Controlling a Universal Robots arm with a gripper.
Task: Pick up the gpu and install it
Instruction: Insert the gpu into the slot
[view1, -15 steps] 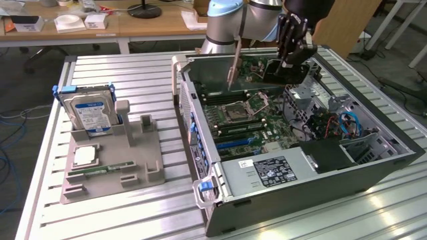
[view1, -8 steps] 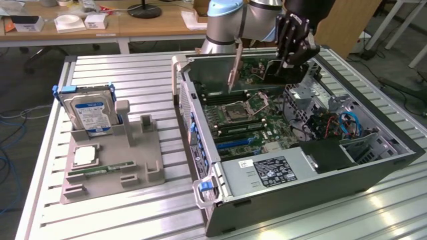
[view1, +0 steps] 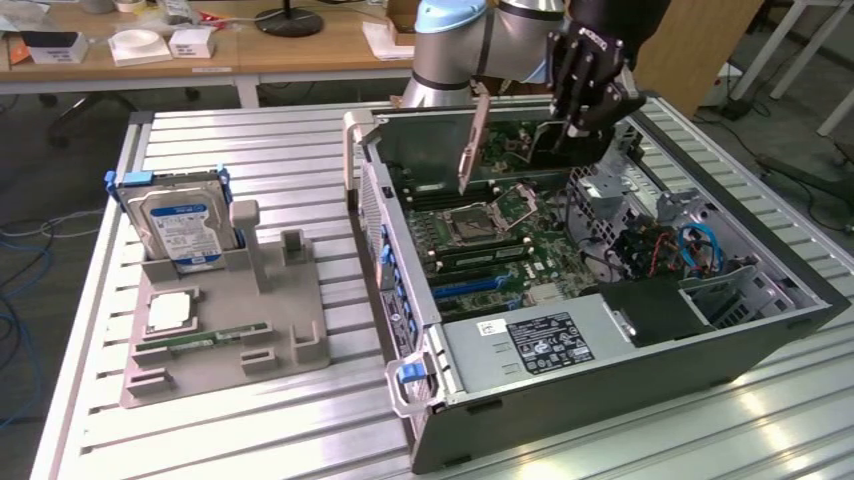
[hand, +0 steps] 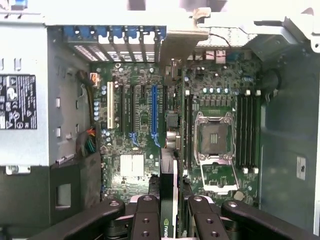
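Note:
My gripper (view1: 587, 128) is shut on the gpu (view1: 521, 145), a dark card that hangs on edge over the open computer case (view1: 787, 300), near its far end. The card's silver bracket (view1: 470, 140) points down toward the case's rear wall on the exterior view's left. In the wrist view the gpu (hand: 169, 175) is seen edge-on between my fingers (hand: 146, 220), with my gripper (hand: 170, 222) above the motherboard (hand: 132, 165). The card's edge lies just beside the long blue slot (hand: 154, 110), between it and the CPU socket (hand: 214, 137).
A grey parts holder (view1: 287, 330) on the slatted table carries a blue-labelled hard drive (view1: 184, 225), a CPU (view1: 174, 312) and a RAM stick (view1: 200, 340). Inside the case, the power supply (view1: 534, 345) lies near the front and cables (view1: 694, 250) on the exterior view's right.

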